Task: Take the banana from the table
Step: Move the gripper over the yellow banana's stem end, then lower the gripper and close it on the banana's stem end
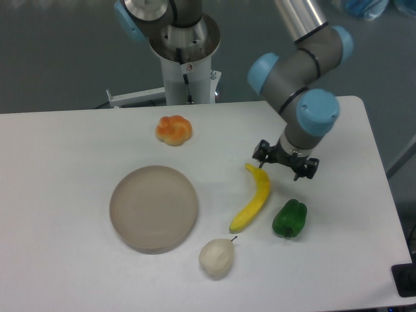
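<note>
The yellow banana (252,200) lies on the white table (65,156), right of centre, running from its upper tip near the gripper down and left towards the pear. My gripper (285,161) hangs just beyond the banana's upper end, a little to its right. Its two black fingers stand wide apart with nothing between them. One fingertip (260,153) is close to the banana's upper tip; I cannot tell whether it touches.
A green pepper (289,218) sits just right of the banana's lower half. A whitish pear (216,257) lies below the banana's lower end. A round grey-beige plate (153,207) is at centre left. An orange bun (173,130) is further back.
</note>
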Robot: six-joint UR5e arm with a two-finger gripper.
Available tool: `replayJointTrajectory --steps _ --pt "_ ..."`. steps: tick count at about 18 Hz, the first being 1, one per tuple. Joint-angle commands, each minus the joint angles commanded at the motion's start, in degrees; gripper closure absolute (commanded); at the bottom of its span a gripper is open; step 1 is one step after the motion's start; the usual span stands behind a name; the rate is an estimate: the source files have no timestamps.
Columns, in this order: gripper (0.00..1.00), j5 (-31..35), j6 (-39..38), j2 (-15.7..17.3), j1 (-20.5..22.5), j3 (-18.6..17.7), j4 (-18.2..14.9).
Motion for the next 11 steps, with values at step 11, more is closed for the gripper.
replayJointTrajectory --steps 11 --pt "0.38 0.44 -2.38 -4.04 -2.03 0.35 3.78"
